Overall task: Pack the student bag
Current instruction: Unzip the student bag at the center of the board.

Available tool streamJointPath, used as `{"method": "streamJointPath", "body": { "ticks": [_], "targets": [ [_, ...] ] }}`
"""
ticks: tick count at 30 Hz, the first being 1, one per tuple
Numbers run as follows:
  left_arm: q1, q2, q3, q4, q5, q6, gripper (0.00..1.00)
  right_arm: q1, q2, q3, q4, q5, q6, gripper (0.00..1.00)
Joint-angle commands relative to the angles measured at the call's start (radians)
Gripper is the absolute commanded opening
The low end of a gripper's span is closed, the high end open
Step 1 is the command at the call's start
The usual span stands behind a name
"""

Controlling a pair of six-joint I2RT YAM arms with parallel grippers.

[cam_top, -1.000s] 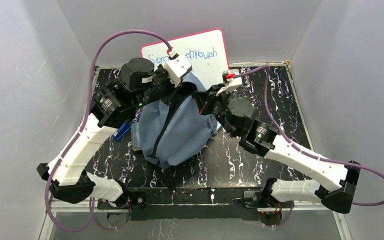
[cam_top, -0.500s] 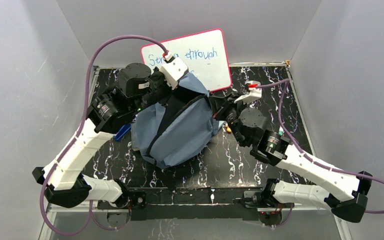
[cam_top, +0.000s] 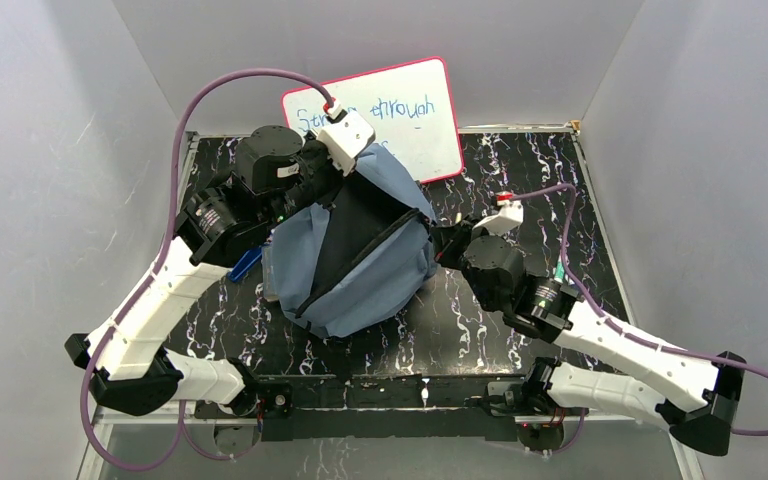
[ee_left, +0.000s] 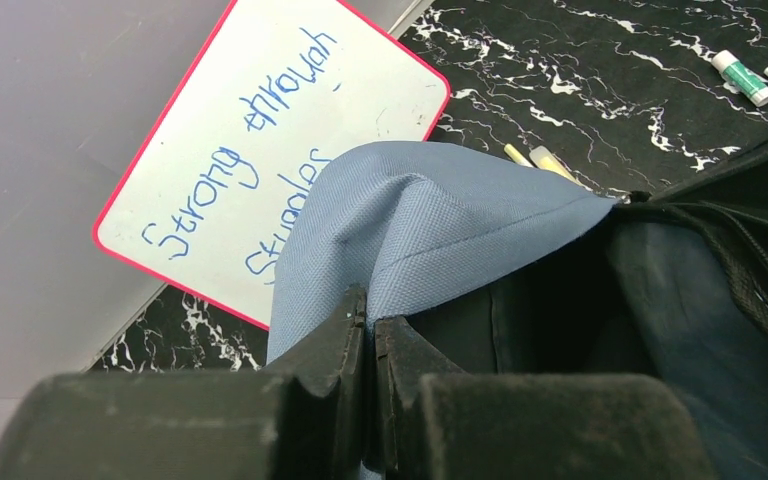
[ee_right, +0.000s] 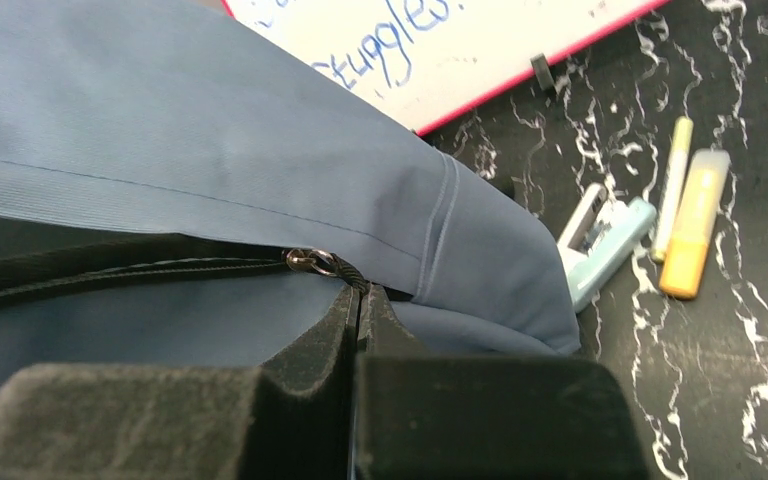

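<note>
Soft, rounded grey-blue fabric backpack [cam_top: 355, 255] lies just in front of the pink-framed whiteboard [cam_top: 400, 110], mouth gaping dark. Judged light and floppy, no shape of its own; best taken at the seamed rim or zipper. Left gripper [ee_left: 368, 330] reaches in near the board's left corner, fingers pinched shut on rim fabric. Right gripper [ee_right: 357, 300], low in front of the board's right corner, clamps the metal zipper pull [ee_right: 310, 261].

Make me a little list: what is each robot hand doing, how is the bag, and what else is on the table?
left gripper: shut on the edge of the bag
right gripper: shut on the zip pull
bag: blue, on the table, mouth open, dark inside
behind bag: whiteboard with blue writing
beside bag: stapler, yellow marker, yellow pen
</note>
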Motion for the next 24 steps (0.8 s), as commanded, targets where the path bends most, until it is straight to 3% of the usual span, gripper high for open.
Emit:
{"method": "streamJointPath", "body": {
  "ticks": [1, 14, 24],
  "targets": [
    [0.005, -0.025, 0.014, 0.056, -0.067, 0.0, 0.0, -0.009, -0.035, -0.048, -0.104, 0.022, 0.089, 0.0],
    [0.004, -0.033, 0.008, 0.055, -0.066, -0.012, 0.0, -0.008, -0.096, -0.177, -0.21, -0.03, 0.192, 0.0],
    [0.005, -0.038, -0.001, 0.057, -0.067, -0.018, 0.0, -0.008, -0.129, -0.177, -0.265, -0.008, 0.19, 0.0]
  ]
}}
